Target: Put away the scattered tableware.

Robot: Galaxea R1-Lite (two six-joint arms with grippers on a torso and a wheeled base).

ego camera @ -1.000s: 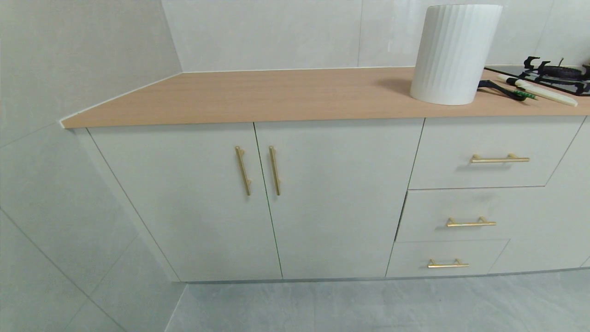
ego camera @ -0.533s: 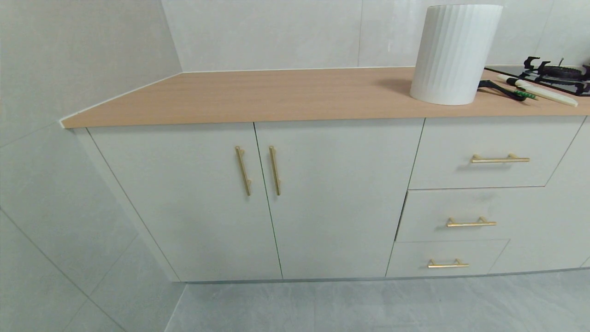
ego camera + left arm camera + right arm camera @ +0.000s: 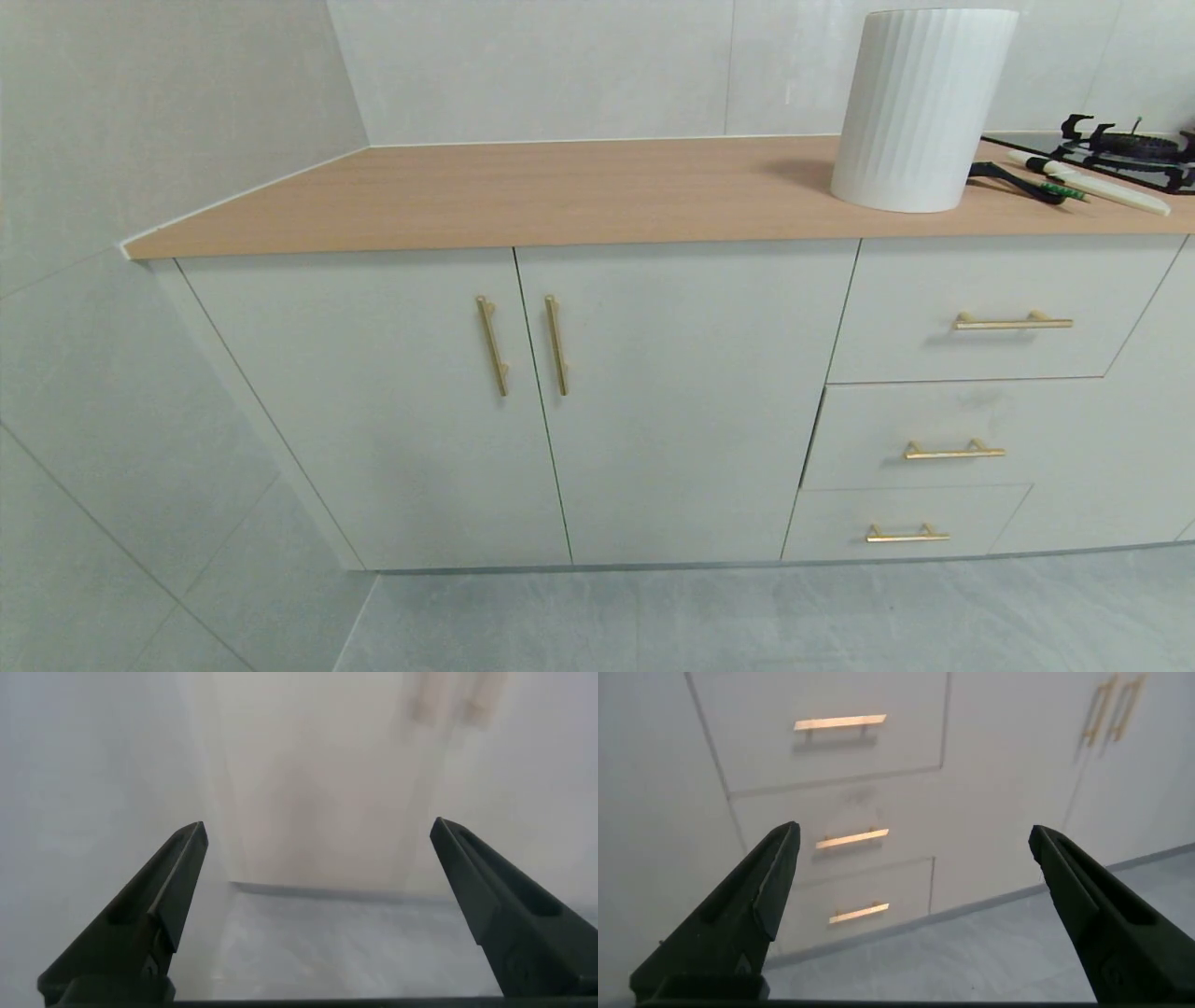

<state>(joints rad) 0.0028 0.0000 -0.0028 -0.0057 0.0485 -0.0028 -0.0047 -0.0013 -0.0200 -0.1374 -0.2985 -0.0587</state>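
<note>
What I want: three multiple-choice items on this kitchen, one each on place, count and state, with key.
1. The white ribbed container stands: A) on the countertop B) on the floor C) on a shelf.
2. Drawers with gold handles: A) two B) three C) five.
3. The two cabinet doors are: A) both shut B) one ajar C) both open.
Key: 1 A, its base rests on the wood top; 2 B, three stacked fronts; 3 A, both lie flush.
</note>
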